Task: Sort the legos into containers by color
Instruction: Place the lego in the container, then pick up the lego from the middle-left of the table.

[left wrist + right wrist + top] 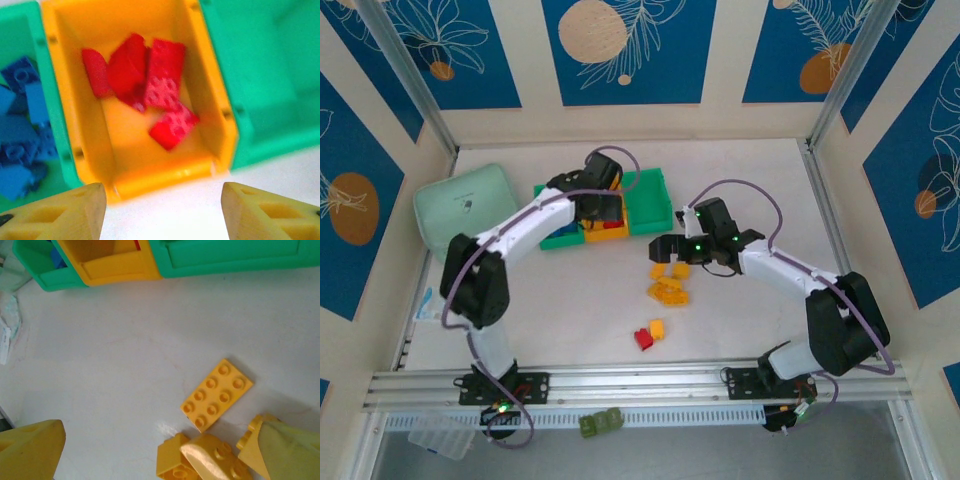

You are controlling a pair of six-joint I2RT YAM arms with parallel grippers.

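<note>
My left gripper [162, 212] hangs open over the near rim of the orange container [150, 177], with nothing between its yellow fingers [65, 212]. Several red legos [150, 85] lie inside that bin. Blue legos [22, 135] fill the green container [55, 125] to its left, and the green container [260, 85] to its right shows a bare floor. My right gripper [157, 435] stands wide open well above the table over yellow legos: a flat plate [217, 395] and a small heap [202, 460]. Its right finger [285, 450] is above one yellow piece. From above, the right gripper [670, 255] is over the yellow legos [668, 290].
A red lego [643, 339] and a yellow one [657, 328] lie near the front of the table. A mint-green box [465, 205] sits at the back left beside the bins. An olive-green block [601, 423] rests below the front rail.
</note>
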